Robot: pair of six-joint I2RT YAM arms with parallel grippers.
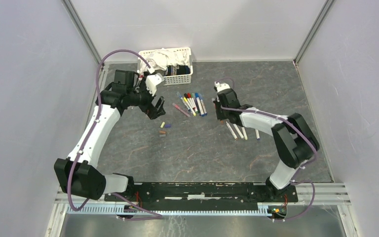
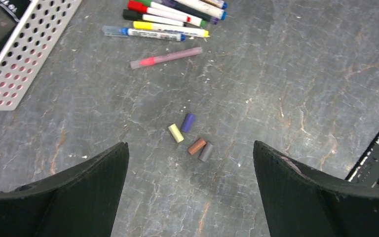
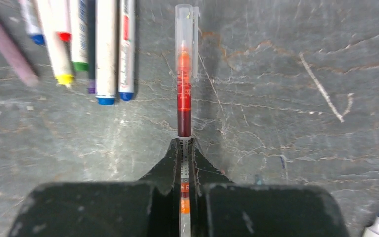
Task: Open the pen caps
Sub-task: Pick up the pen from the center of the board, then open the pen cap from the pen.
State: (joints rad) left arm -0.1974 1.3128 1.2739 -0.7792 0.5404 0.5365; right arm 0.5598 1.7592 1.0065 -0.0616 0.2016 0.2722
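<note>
Top view. The table (image 1: pixel 197 153) has a dark grey, marbled top with pale veins. Plain pale walls stand on the left, far and right sides, with metal posts in the far corners. A white slotted basket (image 1: pixel 177 74) holding cloths sits at the far edge, left of centre. The left gripper (image 1: pixel 155 109) hangs just near of the basket with its jaws spread wide and nothing between them. Loose caps (image 1: pixel 163 129) lie on the table just near of it. A row of capped pens (image 1: pixel 192 103) lies at the centre, between the two grippers. The right gripper (image 1: pixel 220 107) is low, beside that row on its right. Several bare pens (image 1: pixel 239 131) lie near its forearm.

Left wrist view. Both fingers (image 2: pixel 79 197) stand far apart above bare table. Between them lie four caps: yellow (image 2: pixel 175 133), purple (image 2: pixel 188 122), brown (image 2: pixel 196 146) and grey (image 2: pixel 206 152). The brown and grey ones touch. Beyond them lies a pink pen (image 2: pixel 165 57) on its own, then the pen row, with the basket wall at far left.

Right wrist view. The jaws are closed tight on a red pen (image 3: pixel 183 106), which points straight away from the gripper. Its clear cap (image 3: pixel 184 29) is on. The pen row lies to the left, apart from it. The surface shows fine scratches and white specks.
</note>
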